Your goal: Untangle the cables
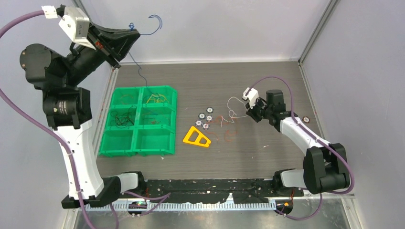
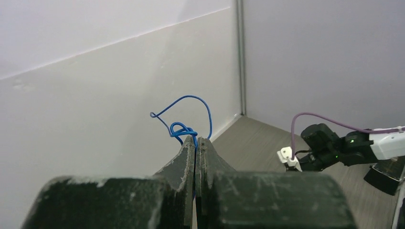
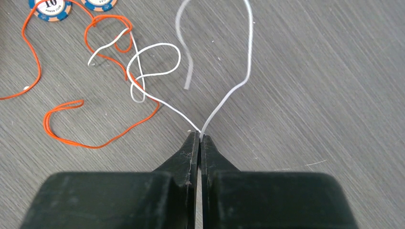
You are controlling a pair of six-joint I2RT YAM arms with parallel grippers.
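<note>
The job looks partly done. Nearest the arm bases, the green tray (image 1: 136, 153) on the left of the worktop (image 1: 267, 143) already has wires sorted into some of its six compartments: a black bundle in the middle left one, yellow strands in the far right one, and fainter dark strands in two others. I can make out none in the two nearest compartments.

Just right of the tray lies a yellow triangle (image 1: 197, 143), and beyond it a few poker chips (image 1: 205, 117). Around the chips is what is left to do: a thin orange wire (image 3: 95, 147) sprawls flat in loose loops, and a white wire (image 3: 160, 45) curls through and over it, so the two are crossed and not yet apart.

The right gripper (image 3: 199, 136) is low over the worktop right of the chips. Its fingers are pressed together on the white wire, which leaves the tips in two runs, one looping back into the orange wire and one arching away.

Farthest off, the left gripper (image 2: 196, 139) is raised high near the back wall, fingers pinched tight on a blue wire (image 2: 193, 96). This wire is thin and springy, with a small knot-like loop just above the tips and an open arch past it. Its long end hangs down toward the tray's far side; whether it touches there I cannot tell.
</note>
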